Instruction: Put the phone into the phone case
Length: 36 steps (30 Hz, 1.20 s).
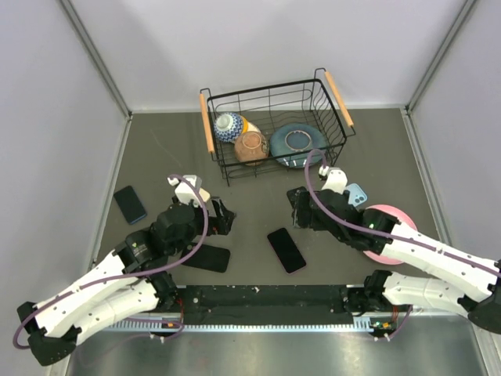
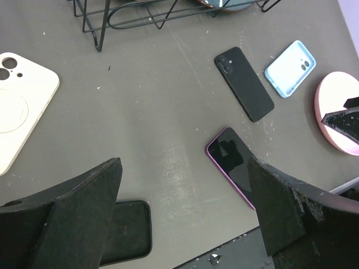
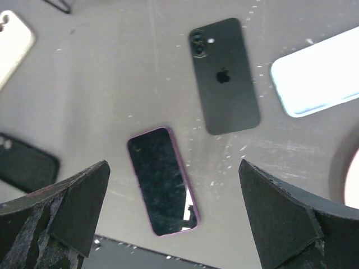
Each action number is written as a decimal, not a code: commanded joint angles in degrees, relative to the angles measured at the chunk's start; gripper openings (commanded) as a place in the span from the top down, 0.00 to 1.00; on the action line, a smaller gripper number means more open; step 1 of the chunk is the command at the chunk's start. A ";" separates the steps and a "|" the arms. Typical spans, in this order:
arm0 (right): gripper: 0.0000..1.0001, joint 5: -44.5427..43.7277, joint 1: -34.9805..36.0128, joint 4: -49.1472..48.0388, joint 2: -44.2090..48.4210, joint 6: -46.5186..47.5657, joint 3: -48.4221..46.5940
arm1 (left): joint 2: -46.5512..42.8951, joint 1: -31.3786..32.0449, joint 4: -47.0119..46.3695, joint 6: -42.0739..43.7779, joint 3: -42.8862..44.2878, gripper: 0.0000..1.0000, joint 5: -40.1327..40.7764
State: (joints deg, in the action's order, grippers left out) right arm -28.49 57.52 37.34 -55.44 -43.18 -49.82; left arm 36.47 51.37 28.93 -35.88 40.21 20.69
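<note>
Both left hand [image 1: 224, 216] and right hand [image 1: 297, 207] gape over table.

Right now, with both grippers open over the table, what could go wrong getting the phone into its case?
The black phone and the purple-edged phone lie among a light blue case, a cream case and a black case; a mismatched pair likely won't fit. Both phones lie flat, so a grip may slip off their thin edges. The light blue case sits close to the pink plate, which could get bumped.
</note>
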 commanded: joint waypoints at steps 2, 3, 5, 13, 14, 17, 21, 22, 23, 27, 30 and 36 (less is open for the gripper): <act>0.01 -1.05 -7.75 -0.08 1.04 2.05 2.80 | 2.02 0.04 0.96 -0.94 2.33 0.01 2.86; 0.01 -0.87 -8.90 -0.43 0.86 2.48 3.06 | 2.20 0.04 0.87 -1.21 2.16 0.01 3.04; 0.01 -2.09 -11.54 -0.87 -0.80 5.29 3.07 | 2.99 0.04 0.26 -1.74 1.90 0.01 3.04; 0.01 9.92 -17.43 -18.67 -7.93 23.11 5.16 | 3.96 -0.31 -0.98 -2.00 1.46 0.02 1.99; 0.01 12.03 -18.83 -20.62 -9.06 23.66 5.61 | 3.79 -0.40 -0.89 -2.26 1.28 0.02 0.94; 0.01 15.57 -20.95 -24.32 -11.35 23.93 5.70 | 3.17 -0.49 -1.07 -2.62 0.58 0.02 -1.25; 0.04 18.71 -21.30 -25.04 -15.48 23.41 4.39 | 2.73 -0.66 -0.19 -3.67 -0.30 0.03 -3.28; 0.05 20.30 -21.22 -25.12 -15.92 22.79 4.12 | 2.30 -0.75 -0.19 -4.46 -0.91 0.02 -3.37; 0.06 21.88 -21.22 -24.95 -16.45 22.18 4.12 | 2.20 -0.75 -0.19 -4.90 -1.35 0.03 -3.55; 0.10 27.78 -19.65 -24.95 -16.90 16.56 7.01 | 1.68 -1.63 0.69 -6.57 -2.32 0.02 -4.07; 0.10 25.87 -16.23 -23.12 -16.89 13.75 8.33 | 0.97 -2.50 0.78 -6.84 -2.85 0.02 -4.77; 0.13 13.61 -15.15 -12.60 -18.91 3.93 5.72 | 1.67 -4.00 -0.27 -5.52 -2.94 0.02 -6.89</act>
State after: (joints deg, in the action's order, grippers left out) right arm -5.13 42.04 17.26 -73.45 -30.46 -41.71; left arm 38.15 48.31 30.63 -41.89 37.17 15.55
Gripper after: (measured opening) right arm 0.881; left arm 0.976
